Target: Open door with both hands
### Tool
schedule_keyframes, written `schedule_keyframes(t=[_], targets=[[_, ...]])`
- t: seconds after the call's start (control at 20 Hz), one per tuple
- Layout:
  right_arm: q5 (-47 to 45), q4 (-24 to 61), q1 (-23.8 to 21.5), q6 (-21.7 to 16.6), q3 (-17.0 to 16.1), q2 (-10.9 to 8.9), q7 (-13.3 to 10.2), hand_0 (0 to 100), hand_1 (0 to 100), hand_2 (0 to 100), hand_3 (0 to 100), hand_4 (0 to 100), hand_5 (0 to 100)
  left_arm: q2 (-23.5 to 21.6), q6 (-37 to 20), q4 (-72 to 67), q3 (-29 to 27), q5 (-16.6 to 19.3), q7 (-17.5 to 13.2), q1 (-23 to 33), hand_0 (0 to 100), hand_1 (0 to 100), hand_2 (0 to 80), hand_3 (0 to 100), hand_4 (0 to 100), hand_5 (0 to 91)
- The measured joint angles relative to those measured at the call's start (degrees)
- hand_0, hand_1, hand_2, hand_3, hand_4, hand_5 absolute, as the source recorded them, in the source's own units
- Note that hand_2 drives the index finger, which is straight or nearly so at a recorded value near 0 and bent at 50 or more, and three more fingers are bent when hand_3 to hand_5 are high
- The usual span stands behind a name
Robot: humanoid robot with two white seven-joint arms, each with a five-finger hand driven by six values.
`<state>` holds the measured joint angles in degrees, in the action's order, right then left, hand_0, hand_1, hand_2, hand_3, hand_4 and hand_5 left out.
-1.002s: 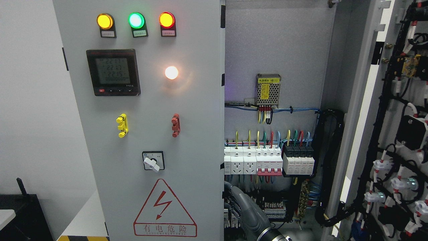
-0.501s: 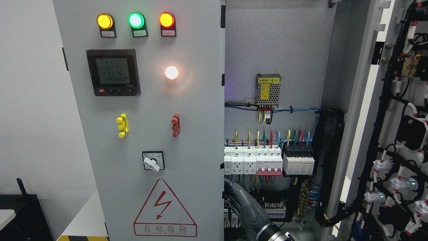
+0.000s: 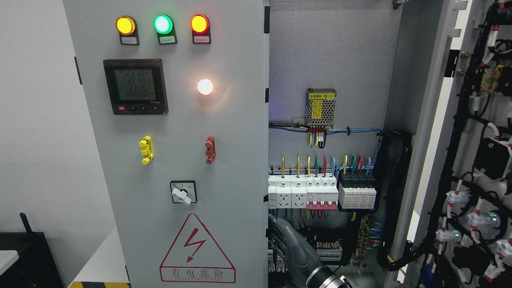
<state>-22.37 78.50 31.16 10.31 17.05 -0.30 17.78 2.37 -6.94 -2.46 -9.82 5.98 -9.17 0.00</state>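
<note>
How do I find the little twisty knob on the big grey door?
Start at the grey left door, which has three coloured lamps across its top. Go down past the black meter screen to just above the red lightning triangle. The selector knob is the only white handle on a black square, tilted.

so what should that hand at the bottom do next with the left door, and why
Probably hook the grey robot hand behind the free right edge of the grey left door panel with indicator lamps and pull it outward. That panel faces the camera closed, while the right door lined with black wiring already stands swung open, and the hand sits right beside that edge. Whether it touches the edge is unclear.
</note>
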Motion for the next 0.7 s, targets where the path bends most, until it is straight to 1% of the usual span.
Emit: schedule_keyframes(t=[0.15,0.5,0.7], targets=[[-0.11,-0.3,0.32,0.0,-0.01,-0.6,0.98,38,0,0,0,0,0,0.0,0.0,0.0,0.01,0.0,0.0,0.0,0,0,0.0,0,0,0.0],[-0.24,-0.82,0.66,0.0,-0.08,-1.51,2.03,38,0,0,0,0,0,0.0,0.0,0.0,0.01,0.0,0.0,0.0,0,0,0.0,0,0,0.0],[-0.39,-0.99,0.87,0.0,-0.09,-1.82,2.18,38,0,0,0,0,0,0.0,0.0,0.0,0.0,0.0,0.0,0.0,0,0,0.0,0,0,0.0]])
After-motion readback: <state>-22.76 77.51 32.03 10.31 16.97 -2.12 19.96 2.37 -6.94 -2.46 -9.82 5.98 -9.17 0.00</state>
